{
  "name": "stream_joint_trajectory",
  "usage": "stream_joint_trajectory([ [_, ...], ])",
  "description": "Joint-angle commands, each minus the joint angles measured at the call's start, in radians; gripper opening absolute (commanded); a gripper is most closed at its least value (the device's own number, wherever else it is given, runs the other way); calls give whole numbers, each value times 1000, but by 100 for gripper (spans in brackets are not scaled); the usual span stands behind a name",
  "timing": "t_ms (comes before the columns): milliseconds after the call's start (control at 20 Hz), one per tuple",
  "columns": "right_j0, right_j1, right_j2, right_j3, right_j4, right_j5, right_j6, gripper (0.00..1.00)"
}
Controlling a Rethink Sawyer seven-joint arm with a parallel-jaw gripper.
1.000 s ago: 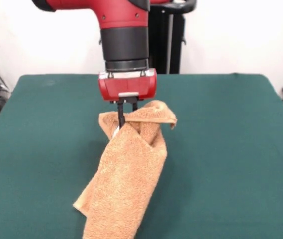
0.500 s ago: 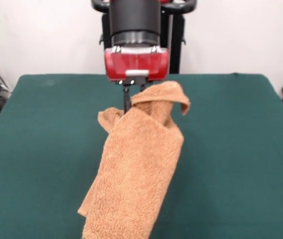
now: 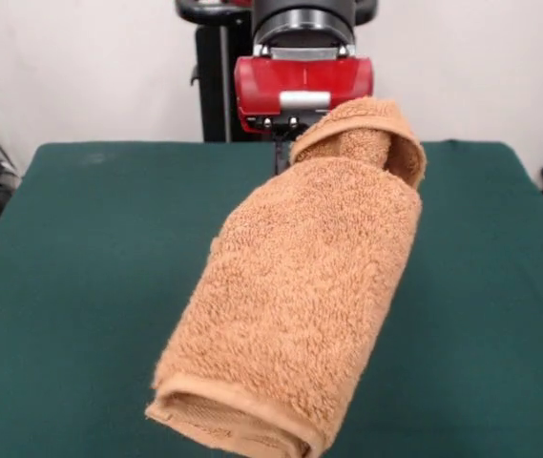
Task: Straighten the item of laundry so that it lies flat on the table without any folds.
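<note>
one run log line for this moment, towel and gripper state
gripper: shut on towel | towel: lifted, hanging folded, upper corner flopped over | table: towel not flat | stage: straightening not done

There are no words, numbers, or signs to read here. The orange towel [image 3: 300,296] has no tag or label showing. The red part of the robot's hand [image 3: 302,81] has a small silver plate on it, but nothing is written there that can be read. The green surface [image 3: 90,248] has no marks or letters on it.
</note>
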Motion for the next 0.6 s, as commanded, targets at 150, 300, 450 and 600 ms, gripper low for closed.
stream_joint_trajectory([
  [150,-22,285,15,-38,-40,-369,283,0],
  [300,-52,341,36,-50,-63,-417,306,0],
  [450,-67,370,46,-56,-72,-421,298,0],
  [600,-61,350,39,-33,-41,-393,259,0],
])
